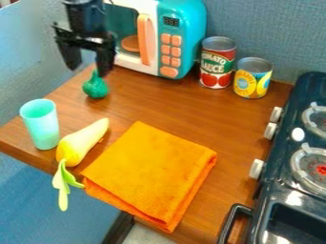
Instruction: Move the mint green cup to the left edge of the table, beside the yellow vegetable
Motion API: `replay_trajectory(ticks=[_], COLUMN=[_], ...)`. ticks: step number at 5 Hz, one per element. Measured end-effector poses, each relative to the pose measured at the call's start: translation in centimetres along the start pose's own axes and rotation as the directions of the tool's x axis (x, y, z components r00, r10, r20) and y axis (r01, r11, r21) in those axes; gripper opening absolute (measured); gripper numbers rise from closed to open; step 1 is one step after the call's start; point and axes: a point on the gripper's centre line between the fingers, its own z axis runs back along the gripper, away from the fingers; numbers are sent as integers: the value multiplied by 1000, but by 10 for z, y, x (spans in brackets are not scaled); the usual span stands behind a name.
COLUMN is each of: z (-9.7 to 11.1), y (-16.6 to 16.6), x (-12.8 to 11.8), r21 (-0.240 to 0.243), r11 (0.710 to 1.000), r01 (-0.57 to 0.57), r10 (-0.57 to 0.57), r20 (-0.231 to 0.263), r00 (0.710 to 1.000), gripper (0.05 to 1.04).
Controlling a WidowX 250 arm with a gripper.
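Observation:
The black gripper [88, 66] hangs at the upper left with its two fingers spread apart and nothing between them. Just below and slightly right of it, a small green garlic-shaped toy [96, 87] sits on the wooden table [137, 102], its stem pointing up near the right finger. At the left edge of the table stands a teal cup [41, 125]. Beside the cup lies a pale yellow toy vegetable [81, 144] with green leaves hanging over the table's front edge. A folded orange cloth [149, 174] lies to the right of the vegetable.
Behind the gripper is a teal and white toy microwave [181, 35]. Two cans, a red tomato one [217, 63] and a yellow one [253, 78], stand near the back wall. A dark toy stove [305, 138] with white knobs runs down the right side.

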Motion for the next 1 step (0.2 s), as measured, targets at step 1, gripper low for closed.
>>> replay_trajectory(ticks=[1], z=[-17], y=[-1], x=[12], r21=[22], r11=[1000], r01=[19], r10=[-18], r20=[-47], r00=[999], gripper=[1004])
